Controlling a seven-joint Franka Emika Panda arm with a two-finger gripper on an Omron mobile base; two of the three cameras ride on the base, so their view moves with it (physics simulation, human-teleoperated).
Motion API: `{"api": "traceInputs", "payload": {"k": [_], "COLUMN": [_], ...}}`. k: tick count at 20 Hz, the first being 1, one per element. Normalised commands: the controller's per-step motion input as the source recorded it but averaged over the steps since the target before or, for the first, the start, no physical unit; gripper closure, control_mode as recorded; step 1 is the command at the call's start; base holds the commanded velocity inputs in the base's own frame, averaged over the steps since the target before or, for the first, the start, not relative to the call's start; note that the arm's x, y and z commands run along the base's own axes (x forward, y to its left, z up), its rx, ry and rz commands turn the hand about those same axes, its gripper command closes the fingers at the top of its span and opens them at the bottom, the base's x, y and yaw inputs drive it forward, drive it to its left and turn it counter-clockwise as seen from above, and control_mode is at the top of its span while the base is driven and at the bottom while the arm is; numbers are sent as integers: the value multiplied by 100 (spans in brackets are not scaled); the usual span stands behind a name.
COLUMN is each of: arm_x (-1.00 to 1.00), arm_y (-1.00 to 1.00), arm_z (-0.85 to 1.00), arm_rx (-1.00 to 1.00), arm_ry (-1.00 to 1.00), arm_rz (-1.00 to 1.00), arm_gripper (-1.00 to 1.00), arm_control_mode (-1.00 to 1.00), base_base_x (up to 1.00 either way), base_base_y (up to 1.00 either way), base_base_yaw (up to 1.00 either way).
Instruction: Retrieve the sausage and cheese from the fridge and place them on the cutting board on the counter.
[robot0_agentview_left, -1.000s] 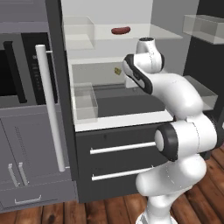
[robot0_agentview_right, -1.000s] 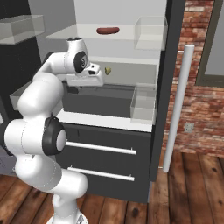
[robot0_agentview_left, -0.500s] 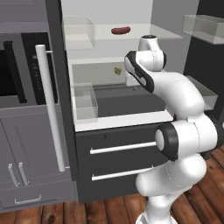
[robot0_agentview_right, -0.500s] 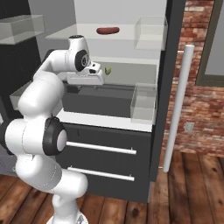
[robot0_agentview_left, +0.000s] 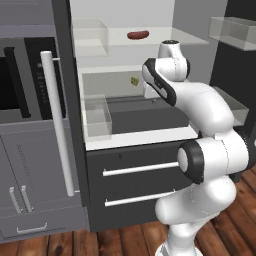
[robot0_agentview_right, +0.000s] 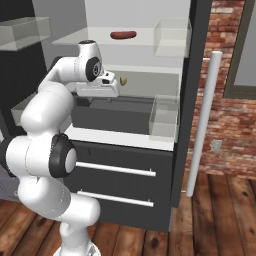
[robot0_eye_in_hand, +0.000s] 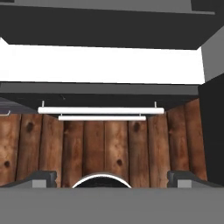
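Fridge (robot0_agentview_left: 145, 150): doors swung wide, inside lit pale; two dark drawers with silver bar handles sit below the open part.
Sausage (robot0_agentview_left: 138, 35): lies flat on the top shelf, near the middle, with bare shelf on either side; also seen in the right base view (robot0_agentview_right: 123, 35).
Cheese (robot0_agentview_right: 123, 80): small yellowish chunk far back on the second shelf, just right of the arm's wrist; seen too in the left base view (robot0_agentview_left: 134, 81).
Hand (robot0_eye_in_hand: 111, 175): fingers spread wide, holding nothing; in the hand view it looks down past the white lip of the fridge floor to the drawer handles and wood floor.
Arm: held in front of the middle compartment, wrist well short of the cheese.
Left bin (robot0_agentview_left: 98, 117): clear box at the near left edge of the lower shelf, well left of the arm.
Right bin (robot0_agentview_right: 165, 119): clear box at the near right edge, free space between it and the wrist.
Upper bin (robot0_agentview_right: 172, 37): clear box at the right end of the top shelf, apart from the sausage.
Door handle (robot0_agentview_left: 57, 125): long silver bar left of the opening.
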Motion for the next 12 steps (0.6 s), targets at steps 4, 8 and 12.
{"api": "traceInputs", "payload": {"k": [4, 8, 12], "arm_x": [0, 0, 0], "arm_y": [0, 0, 0], "arm_z": [0, 0, 0], "arm_rx": [0, 0, 0], "arm_ry": [0, 0, 0], "arm_rz": [0, 0, 0], "arm_gripper": [-100, -100, -100], "arm_control_mode": [100, 100, 100], "base_base_x": [0, 0, 0], "base_base_y": [0, 0, 0], "base_base_yaw": [0, 0, 0]}}
